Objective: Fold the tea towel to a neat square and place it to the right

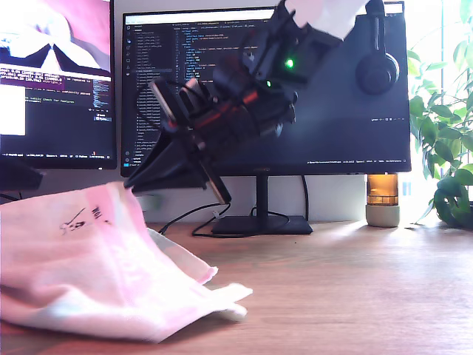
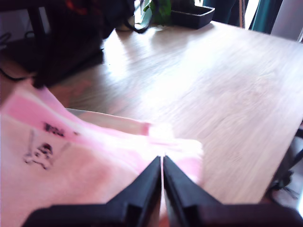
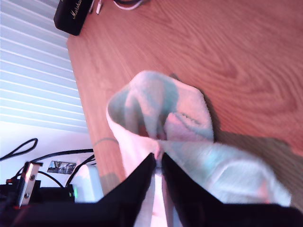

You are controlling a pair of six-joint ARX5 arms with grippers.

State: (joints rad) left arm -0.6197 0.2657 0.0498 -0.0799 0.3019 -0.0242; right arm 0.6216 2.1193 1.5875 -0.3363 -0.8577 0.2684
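The tea towel [image 1: 96,274] is a pink and white cloth bunched on the wooden table [image 1: 355,288] at the exterior view's left, its top edge lifted. A black printed label [image 1: 81,218] shows on its raised face. In the first wrist view my first gripper [image 2: 162,158] is shut on a pink fold of the tea towel [image 2: 85,161], beside the label [image 2: 42,151]. My second gripper [image 3: 158,156] is shut on a mint-green and pink part of the tea towel [image 3: 161,113], which hangs just above the table. An arm's gripper [image 1: 134,183] meets the towel's raised top; which arm it is does not show.
Two monitors stand at the back, one on a black stand [image 1: 259,222] with cables beside it. Headphones [image 1: 377,66] hang on the screen. An amber jar [image 1: 383,200] and a plant [image 1: 451,155] are at the exterior view's right. A black speaker [image 3: 73,16] sits near the table's edge.
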